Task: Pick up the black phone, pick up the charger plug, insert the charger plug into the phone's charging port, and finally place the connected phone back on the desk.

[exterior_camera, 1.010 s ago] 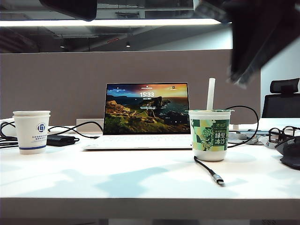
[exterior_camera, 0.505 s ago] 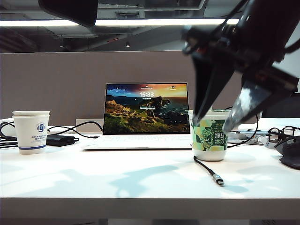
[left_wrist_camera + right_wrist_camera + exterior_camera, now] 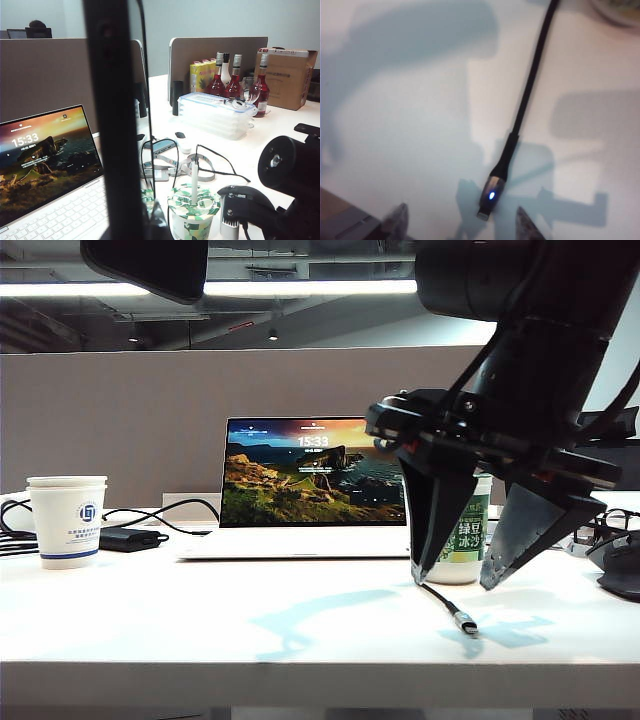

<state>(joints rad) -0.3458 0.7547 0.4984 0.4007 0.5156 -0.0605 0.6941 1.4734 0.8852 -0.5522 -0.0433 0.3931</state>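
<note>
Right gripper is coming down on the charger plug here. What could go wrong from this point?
The open right gripper hangs over the charger plug, which lies flat on the desk; the fingertips may scrape the top or pinch the thin cable instead. The drink cup stands close behind and could be knocked. The left gripper's phone is hard to see, so alignment is uncertain.
</note>
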